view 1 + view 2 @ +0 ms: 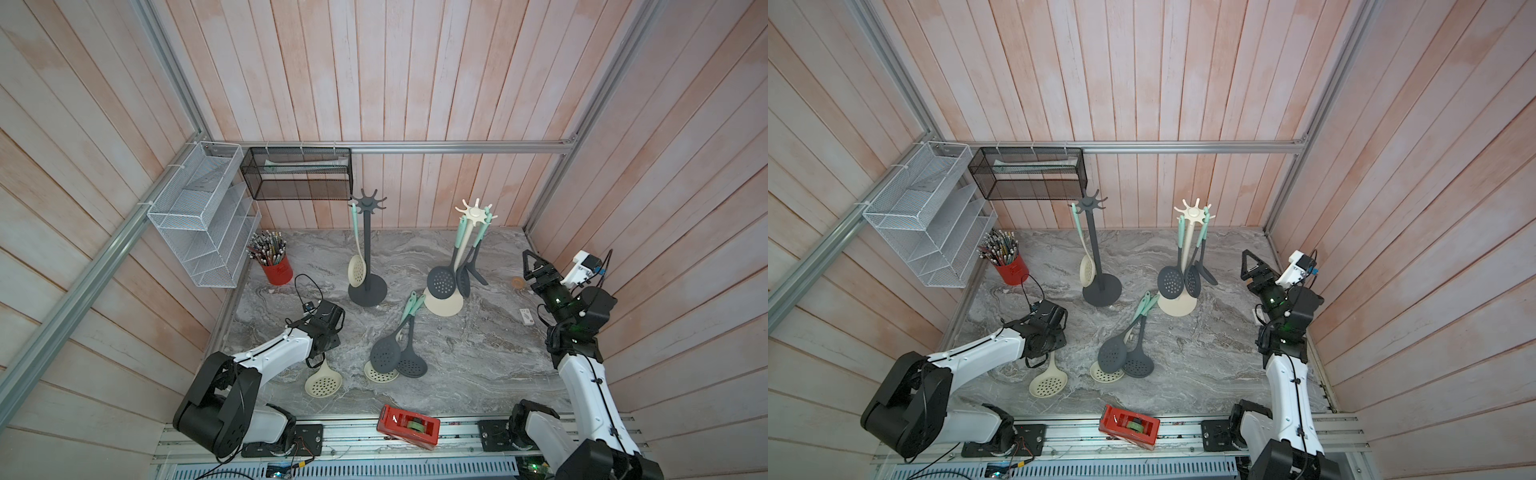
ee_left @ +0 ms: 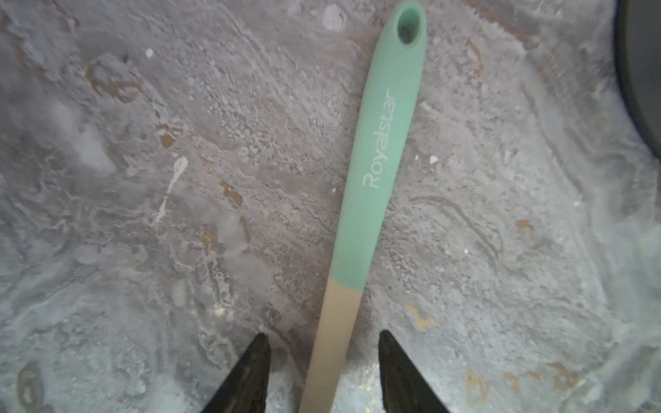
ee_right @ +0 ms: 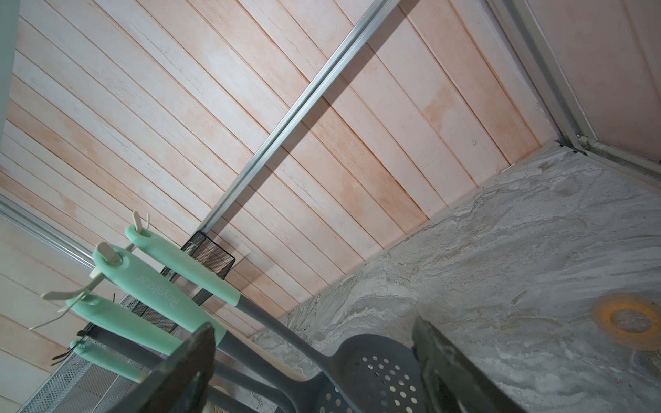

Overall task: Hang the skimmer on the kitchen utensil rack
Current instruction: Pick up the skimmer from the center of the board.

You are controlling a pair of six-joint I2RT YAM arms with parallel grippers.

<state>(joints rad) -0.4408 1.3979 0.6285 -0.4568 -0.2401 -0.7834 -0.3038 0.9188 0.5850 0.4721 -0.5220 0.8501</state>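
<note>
The pick-up appears to be the step in hand. At the near left, the left gripper (image 2: 323,357) points down with jaws parted astride the beige shaft of the cream skimmer (image 1: 322,382), which lies flat on the marble tabletop (image 1: 478,365). Gaps show on both sides. Next it should pinch, lift, and thread the handle's hole onto a free hook of the dark utensil rack (image 1: 368,249) farther back. The right gripper (image 1: 533,266) hovers wide open and empty.

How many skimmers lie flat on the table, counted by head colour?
Cream skimmers: 2
Dark grey skimmers: 2
Total: 4
</note>
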